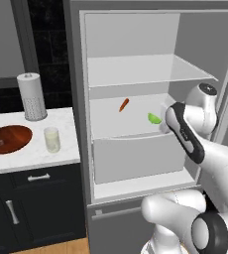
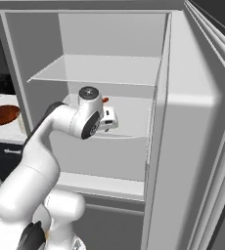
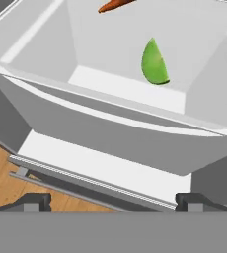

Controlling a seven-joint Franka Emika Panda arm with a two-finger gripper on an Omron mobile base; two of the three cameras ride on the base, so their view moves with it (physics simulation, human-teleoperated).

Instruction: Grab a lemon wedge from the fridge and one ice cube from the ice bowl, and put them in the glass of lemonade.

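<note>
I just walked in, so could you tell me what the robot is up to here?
The arm has reached into the open fridge, its hand open and empty, aimed at the lemon wedge on the middle shelf near an orange-red stick. On the counter, the glass of lemonade and ice bowl wait untouched.

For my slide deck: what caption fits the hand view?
Open hand looks into the fridge toward the lemon wedge on the white shelf.
</note>
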